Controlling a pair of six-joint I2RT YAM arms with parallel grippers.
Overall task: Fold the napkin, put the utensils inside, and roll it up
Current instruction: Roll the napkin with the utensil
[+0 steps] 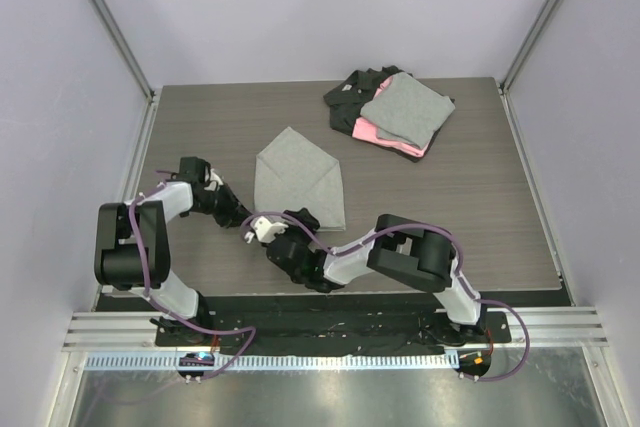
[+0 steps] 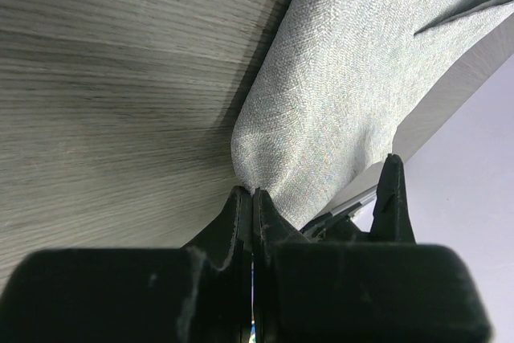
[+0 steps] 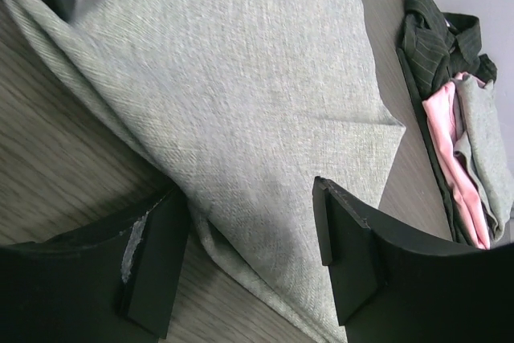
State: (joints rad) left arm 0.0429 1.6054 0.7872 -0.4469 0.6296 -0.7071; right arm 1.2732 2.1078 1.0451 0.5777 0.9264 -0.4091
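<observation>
The left hand (image 2: 253,198) is clenched on the napkin's (image 1: 300,172) near corner, and the right hand (image 3: 250,194) straddles its near edge, released, seemingly ready to fold.

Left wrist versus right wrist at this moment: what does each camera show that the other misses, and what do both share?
Left wrist only: a clear view of the left gripper, shut and pinching a corner of the napkin. Right wrist only: a clear view of the right gripper, open with its jaws on either side of the napkin's edge, and the stack of black, pink and grey cloths beyond. Both: the grey napkin, the wooden table and at least part of each gripper.
</observation>
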